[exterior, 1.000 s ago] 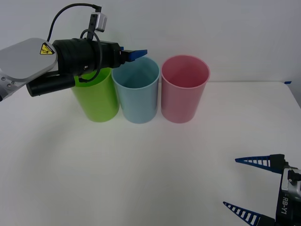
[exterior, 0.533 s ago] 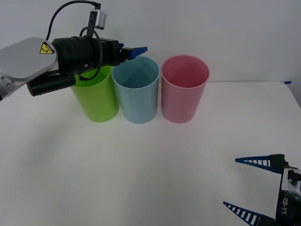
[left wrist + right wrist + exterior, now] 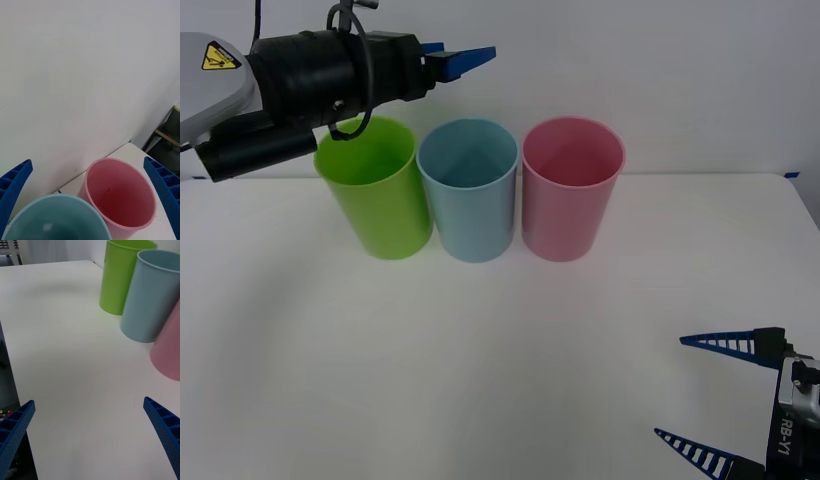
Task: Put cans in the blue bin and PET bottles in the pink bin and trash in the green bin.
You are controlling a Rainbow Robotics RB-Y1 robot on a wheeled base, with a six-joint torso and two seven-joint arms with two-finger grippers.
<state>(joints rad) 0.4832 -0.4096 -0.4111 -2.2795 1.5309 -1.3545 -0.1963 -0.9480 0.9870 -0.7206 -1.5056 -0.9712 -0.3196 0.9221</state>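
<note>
White table (image 3: pixel 480 360) and a plain white wall fill the room. Three tall plastic cup-shaped bins stand in a row at the back, close side by side: the lime-green bin (image 3: pixel 376 190), then the light-blue bin (image 3: pixel 470 195), then the pink bin (image 3: pixel 570 190). Printed letters "RB-Y1" show on the right arm. A yellow warning sticker on the left arm is in full view near the edge. The left gripper (image 3: pixel 458 58) hangs above the green and blue bins with its blue ribbed fingers wide apart; it is higher than half a second ago. The right gripper (image 3: pixel 720 395) waits low near the table's front right corner, fingers spread apart. No can shows; the bins' inside bottoms are hard to see.
</note>
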